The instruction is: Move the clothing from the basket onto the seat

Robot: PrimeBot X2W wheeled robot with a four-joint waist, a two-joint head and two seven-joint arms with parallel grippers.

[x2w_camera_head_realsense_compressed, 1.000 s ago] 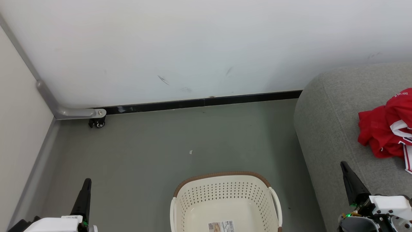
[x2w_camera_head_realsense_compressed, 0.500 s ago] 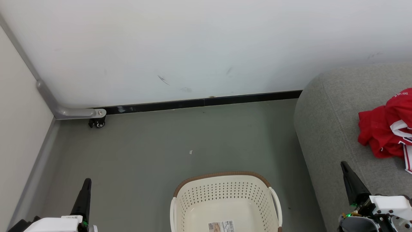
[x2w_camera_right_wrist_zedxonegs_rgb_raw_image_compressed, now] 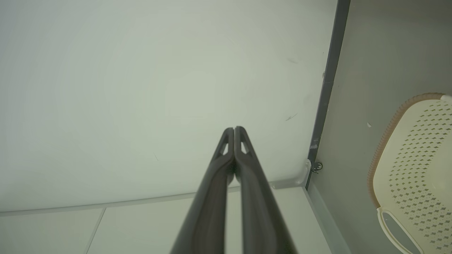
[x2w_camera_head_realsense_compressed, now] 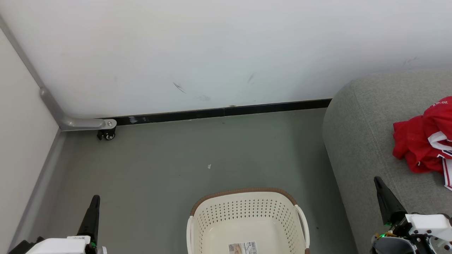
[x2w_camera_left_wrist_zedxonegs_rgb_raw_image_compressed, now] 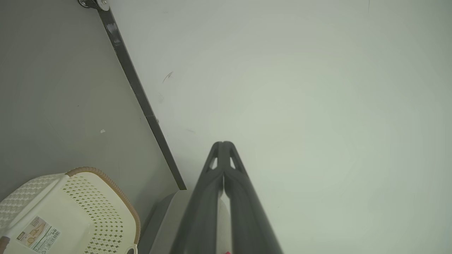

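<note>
Both clenched: left end effector (x2w_camera_left_wrist_zedxonegs_rgb_raw_image_compressed: 223, 144), right end effector (x2w_camera_right_wrist_zedxonegs_rgb_raw_image_compressed: 234, 128). Clothing (x2w_camera_head_realsense_compressed: 420, 144) lies on the seat (x2w_camera_head_realsense_compressed: 356, 141); basket (x2w_camera_head_realsense_compressed: 243, 191) beside it, caster (x2w_camera_head_realsense_compressed: 106, 135) farther left.

Near centre on floor (x2w_camera_head_realsense_compressed: 169, 165) sits basket (x2w_camera_head_realsense_compressed: 243, 192) w/ label (x2w_camera_head_realsense_compressed: 243, 247) in it, seat (x2w_camera_head_realsense_compressed: 360, 148) just right of it w/ clothing (x2w_camera_head_realsense_compressed: 416, 144) on top twd right edge, wall (x2w_camera_head_realsense_compressed: 212, 46) behind both, caster (x2w_camera_head_realsense_compressed: 107, 134) far left by wall.
</note>
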